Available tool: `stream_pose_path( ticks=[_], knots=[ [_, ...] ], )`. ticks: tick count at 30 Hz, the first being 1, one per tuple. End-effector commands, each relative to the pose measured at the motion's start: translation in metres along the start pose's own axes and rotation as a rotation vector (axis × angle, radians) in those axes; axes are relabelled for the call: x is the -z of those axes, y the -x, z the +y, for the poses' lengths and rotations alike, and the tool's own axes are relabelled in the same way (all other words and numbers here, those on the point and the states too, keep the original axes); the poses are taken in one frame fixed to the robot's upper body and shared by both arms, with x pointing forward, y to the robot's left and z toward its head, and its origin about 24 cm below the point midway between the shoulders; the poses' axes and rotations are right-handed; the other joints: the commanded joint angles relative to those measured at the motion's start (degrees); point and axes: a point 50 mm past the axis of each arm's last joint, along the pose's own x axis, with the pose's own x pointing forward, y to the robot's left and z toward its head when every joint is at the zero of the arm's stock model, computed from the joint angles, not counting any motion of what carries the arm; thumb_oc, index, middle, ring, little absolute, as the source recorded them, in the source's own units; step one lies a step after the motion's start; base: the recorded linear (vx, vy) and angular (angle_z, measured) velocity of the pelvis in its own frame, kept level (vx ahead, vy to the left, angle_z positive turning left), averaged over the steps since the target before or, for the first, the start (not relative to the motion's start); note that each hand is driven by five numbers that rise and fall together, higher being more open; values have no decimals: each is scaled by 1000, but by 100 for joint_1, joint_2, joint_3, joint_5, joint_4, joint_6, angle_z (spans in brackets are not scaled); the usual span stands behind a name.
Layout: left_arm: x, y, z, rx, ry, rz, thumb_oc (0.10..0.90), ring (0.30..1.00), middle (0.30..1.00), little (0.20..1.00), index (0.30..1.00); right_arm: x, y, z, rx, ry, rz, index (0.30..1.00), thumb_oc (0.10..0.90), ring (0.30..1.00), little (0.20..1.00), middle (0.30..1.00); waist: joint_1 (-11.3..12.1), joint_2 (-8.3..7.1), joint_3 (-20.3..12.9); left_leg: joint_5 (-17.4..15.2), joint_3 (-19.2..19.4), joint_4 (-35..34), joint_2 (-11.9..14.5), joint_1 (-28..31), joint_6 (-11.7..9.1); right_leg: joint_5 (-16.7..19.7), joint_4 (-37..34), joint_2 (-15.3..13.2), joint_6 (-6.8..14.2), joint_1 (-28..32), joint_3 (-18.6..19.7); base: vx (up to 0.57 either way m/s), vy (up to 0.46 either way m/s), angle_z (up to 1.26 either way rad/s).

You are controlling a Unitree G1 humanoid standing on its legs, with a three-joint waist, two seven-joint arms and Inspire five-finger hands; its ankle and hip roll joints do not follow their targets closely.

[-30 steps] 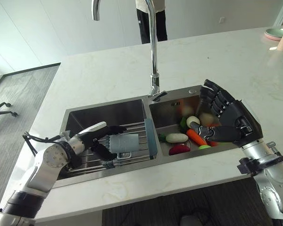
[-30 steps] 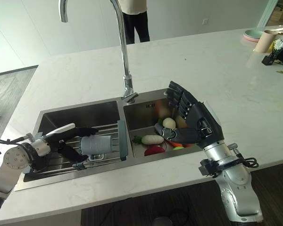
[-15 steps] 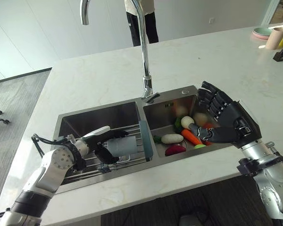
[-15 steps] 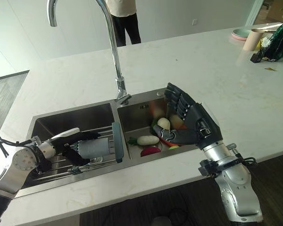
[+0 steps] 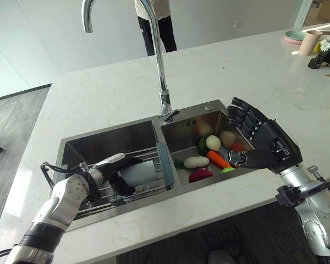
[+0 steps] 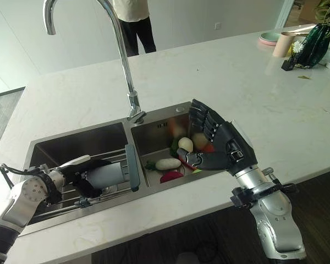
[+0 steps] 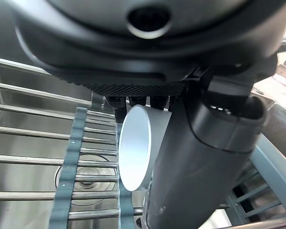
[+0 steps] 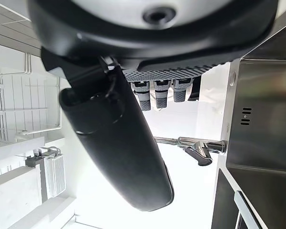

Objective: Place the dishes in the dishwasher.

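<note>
A pale grey-blue cup (image 5: 140, 172) lies on its side on the wire rack (image 5: 91, 192) across the left sink basin. My left hand (image 5: 116, 175) is open around it, thumb on one side and fingers curled round the other. The left wrist view has the cup's round base (image 7: 135, 148) between the thumb (image 7: 195, 162) and the fingers. My right hand (image 5: 264, 149) hovers open over the front right corner of the right basin, palm turned toward the sink, holding nothing.
The right basin holds vegetables: a carrot (image 5: 215, 159), a white radish (image 5: 196, 161) and a red piece (image 5: 200, 175). A tall faucet (image 5: 157, 55) rises behind the divider. A person (image 5: 154, 22) stands beyond the counter. Plates (image 5: 292, 37) and a cup (image 5: 308, 42) sit far right.
The camera has shifted, sliding the whole scene left. My left hand has moved lower round the cup on the rack. The right hand holds its pose.
</note>
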Motion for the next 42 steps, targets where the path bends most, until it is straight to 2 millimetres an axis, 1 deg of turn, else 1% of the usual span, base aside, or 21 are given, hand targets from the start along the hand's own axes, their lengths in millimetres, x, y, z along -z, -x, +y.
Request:
stream_pose_path(
  ticks=[1, 3, 9, 13, 22, 25, 28, 33, 35, 37, 41, 42],
  knots=[
    [-26, -7, 39, -154, -80, -59, 637, 655, 655, 655, 655, -42, -20, 2, -53, 103, -239, 900, 800, 900, 900, 900, -28, -76, -254, -846, -164, 649, 265, -60, -61, -137, -88, -106, 257, 399, -389, -32, 4, 0],
    [-25, -8, 37, -143, -102, -51, 400, 300, 300, 300, 300, -42, -19, 2, -58, 101, -235, 900, 800, 900, 900, 900, -30, -86, -255, -852, -159, 649, 259, -63, -59, -133, -88, -115, 263, 392, -393, 0, 0, 0],
    [-23, -9, 36, -115, -95, -34, 400, 300, 300, 300, 300, -40, -20, 3, -71, 110, -224, 900, 800, 900, 900, 900, -39, -80, -249, -848, -144, 649, 268, -56, -60, -130, -88, -109, 264, 390, -391, 0, 0, 0],
    [-24, -9, 37, -140, -84, -56, 400, 300, 300, 300, 300, -40, -20, 4, -73, 115, -220, 900, 800, 900, 900, 900, -26, -86, -246, -846, -144, 649, 268, -60, -64, -128, -88, -113, 264, 389, -404, 0, 0, 0],
    [-29, 5, 48, -296, -46, -136, 400, 300, 300, 300, 300, -39, -17, 3, -57, 127, -214, 900, 800, 900, 900, 900, 44, -106, -239, -835, -181, 649, 273, -81, -76, -138, -88, -128, 258, 389, -437, 0, 0, 0],
    [-25, 18, 55, -405, 16, -169, 400, 300, 300, 300, 300, -39, -15, 1, -37, 136, -213, 900, 800, 900, 900, 900, 111, -121, -237, -825, -214, 649, 270, -94, -81, -138, -88, -147, 258, 393, -478, 0, 0, 0],
    [-21, 26, 58, -480, 59, -186, 400, 300, 300, 300, 300, -38, -14, 0, -27, 142, -207, 900, 800, 900, 900, 900, 142, -122, -235, -817, -230, 649, 272, -103, -88, -148, -88, -155, 253, 396, -493, 0, 0, 0],
    [-22, 43, 63, -608, 116, -244, 400, 300, 300, 300, 300, -39, -11, -1, -3, 145, -202, 900, 800, 900, 900, 900, 232, -145, -220, -803, -298, 649, 254, -127, -95, -151, -88, -179, 243, 407, -540, -2, -3, 3],
    [-28, 55, 65, -684, 135, -309, 400, 300, 300, 300, 300, -40, -10, 0, 6, 149, -201, 900, 800, 900, 900, 900, 282, -158, -208, -805, -342, 649, 240, -149, -100, -167, -88, -204, 237, 414, -574, -16, -3, 13],
    [-33, 62, 65, -718, 135, -352, 400, 300, 300, 300, 300, -40, -9, 0, 15, 151, -201, 900, 800, 900, 900, 900, 319, -176, -202, -806, -369, 649, 231, -168, -105, -173, -88, -218, 237, 414, -590, -11, -6, 17],
    [-41, 73, 65, -746, 141, -430, 400, 300, 300, 300, 300, -40, -8, 0, 27, 153, -200, 900, 800, 900, 900, 900, 364, -202, -197, -806, -407, 649, 219, -190, -111, -181, -88, -236, 227, 417, -612, -3, -2, 6],
    [-46, 79, 65, -761, 143, -476, 400, 300, 300, 300, 300, -41, -7, 1, 32, 156, -200, 900, 800, 900, 900, 900, 387, -217, -196, -809, -424, 649, 209, -196, -110, -178, -88, -245, 227, 419, -625, -2, -7, 4]
  ],
)
